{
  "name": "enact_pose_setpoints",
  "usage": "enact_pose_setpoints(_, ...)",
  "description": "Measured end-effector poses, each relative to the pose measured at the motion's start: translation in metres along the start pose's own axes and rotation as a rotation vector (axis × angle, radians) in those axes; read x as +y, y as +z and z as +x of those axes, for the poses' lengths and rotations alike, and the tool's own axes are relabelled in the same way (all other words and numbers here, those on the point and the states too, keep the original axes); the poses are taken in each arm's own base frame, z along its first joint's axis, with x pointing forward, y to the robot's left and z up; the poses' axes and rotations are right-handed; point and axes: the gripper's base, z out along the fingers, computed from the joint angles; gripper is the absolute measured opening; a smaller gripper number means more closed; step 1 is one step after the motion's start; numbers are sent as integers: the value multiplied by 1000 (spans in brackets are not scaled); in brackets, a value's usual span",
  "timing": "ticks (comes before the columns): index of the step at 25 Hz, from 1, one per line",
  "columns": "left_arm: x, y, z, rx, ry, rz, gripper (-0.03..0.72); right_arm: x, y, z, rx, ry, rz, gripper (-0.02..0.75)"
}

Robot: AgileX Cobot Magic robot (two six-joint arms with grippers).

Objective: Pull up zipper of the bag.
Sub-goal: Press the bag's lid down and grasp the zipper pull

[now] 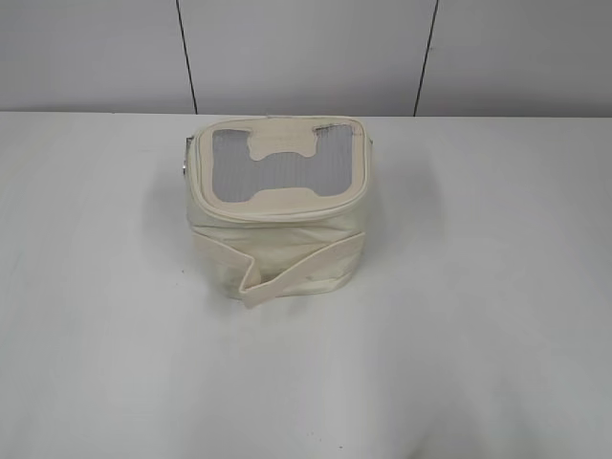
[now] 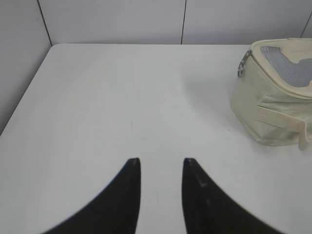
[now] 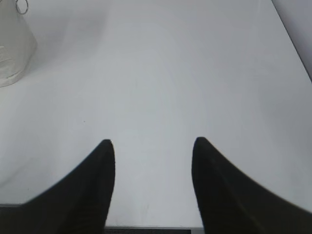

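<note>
The cream boxy bag (image 1: 277,229) stands in the middle of the white table, its grey mesh lid with a bone-shaped patch facing up and its wide strap across the front. The zipper (image 1: 196,196) runs round the lid rim; a silver ring pull (image 1: 185,161) hangs at the bag's left upper corner. In the left wrist view the bag (image 2: 265,105) is at the far right with the pull (image 2: 241,66) at its corner. In the right wrist view a bag corner (image 3: 14,46) and a ring pull (image 3: 21,6) show top left. My left gripper (image 2: 161,161) and right gripper (image 3: 153,142) are open, empty, far from the bag.
The white table (image 1: 478,287) ends at a pale panelled wall (image 1: 306,53) behind the bag. The table's left edge (image 2: 24,97) shows in the left wrist view, its right edge (image 3: 292,41) in the right wrist view. Neither arm appears in the exterior view.
</note>
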Motion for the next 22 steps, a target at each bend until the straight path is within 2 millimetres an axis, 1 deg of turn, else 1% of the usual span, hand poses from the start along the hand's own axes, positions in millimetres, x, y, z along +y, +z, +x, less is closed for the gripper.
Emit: enact_pose_setpoints(22, 0, 0, 0, 0, 0, 0, 227, 0, 0, 0, 0, 0, 0, 409)
